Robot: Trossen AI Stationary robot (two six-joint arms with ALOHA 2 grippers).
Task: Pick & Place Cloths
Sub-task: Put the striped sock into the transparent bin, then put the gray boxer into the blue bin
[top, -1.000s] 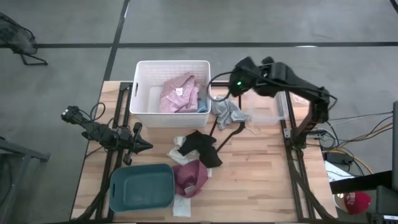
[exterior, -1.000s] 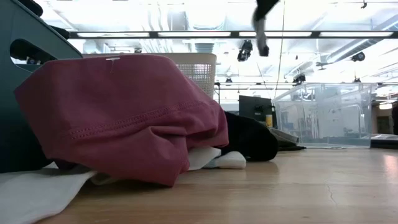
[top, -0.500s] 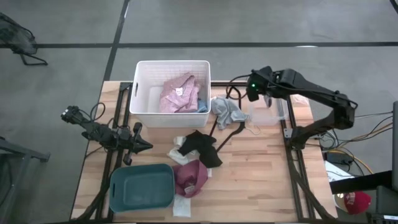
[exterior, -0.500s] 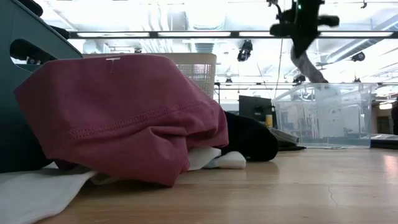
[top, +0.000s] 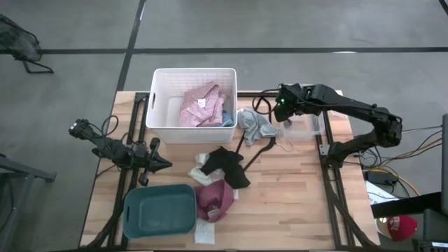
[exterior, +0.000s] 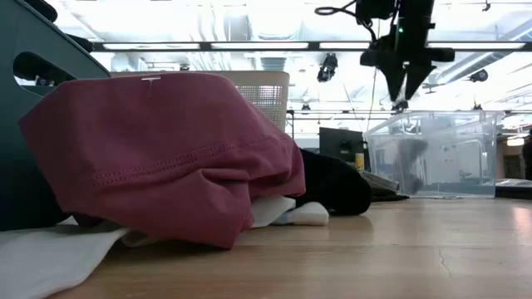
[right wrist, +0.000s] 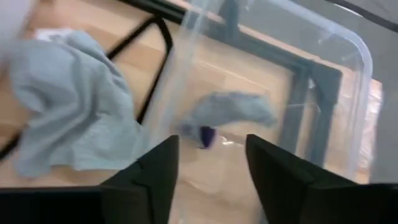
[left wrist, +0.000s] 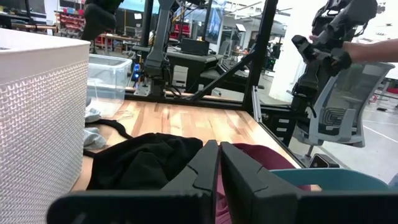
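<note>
Maroon piece (exterior: 166, 149) fills our low view nearest the camera, lying over a cream strip (exterior: 50, 257) on the wooden table (exterior: 374, 257), beside the teal bin (top: 159, 208). Behind it we note the black piece (top: 227, 165), then the blue-grey collared shirt (top: 255, 124) spread on the table between the white basket (top: 161, 105) and the clear bin (top: 304, 129). We see the pink checked shirt (top: 201, 105) in the white basket. The left gripper (top: 162, 164) waits at the table's left side, fingers (left wrist: 202, 171) pressed together on nothing. The right gripper (top: 281, 115) hangs over the clear bin's edge; its fingers (right wrist: 158, 174) stand apart, gripping nothing. Below them a small grey piece (right wrist: 230, 112) lies inside the clear bin.
</note>
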